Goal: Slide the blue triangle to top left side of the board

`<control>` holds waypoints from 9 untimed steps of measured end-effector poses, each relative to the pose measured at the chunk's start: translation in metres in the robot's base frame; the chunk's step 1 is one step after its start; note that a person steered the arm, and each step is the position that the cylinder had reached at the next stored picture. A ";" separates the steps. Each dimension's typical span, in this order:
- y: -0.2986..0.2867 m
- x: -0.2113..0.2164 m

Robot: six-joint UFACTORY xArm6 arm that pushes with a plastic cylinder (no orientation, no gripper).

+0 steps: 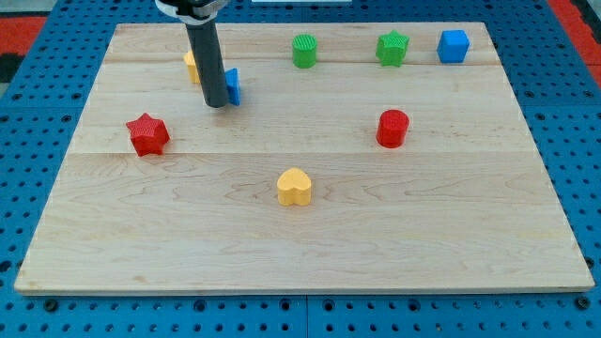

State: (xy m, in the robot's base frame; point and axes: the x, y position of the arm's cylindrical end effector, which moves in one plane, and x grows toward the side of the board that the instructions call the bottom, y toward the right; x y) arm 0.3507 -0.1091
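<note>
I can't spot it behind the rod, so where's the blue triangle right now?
The blue triangle sits in the board's upper left, mostly hidden behind my tip, with a yellow block just to its upper left.

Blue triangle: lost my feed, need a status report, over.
My tip down at the blue triangle's left edge. Triangle upper left, mostly hidden by rod. Yellow block just behind rod, toward the corner. Over.

board (310,225) pale wood, light grain, darker plank seams | rod dark grey, my tip (217,105) same | blue triangle (233,85) right of tip | yellow block (192,64) upper left of tip | red star (147,134) | green cylinder (304,51) | green star (392,48) | blue cube (453,45) | red cylinder (392,128) | yellow heart (295,187) | surround blue, dotted with holes
</note>
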 end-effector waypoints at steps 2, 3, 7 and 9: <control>0.040 -0.010; 0.040 -0.027; 0.020 -0.101; -0.032 -0.102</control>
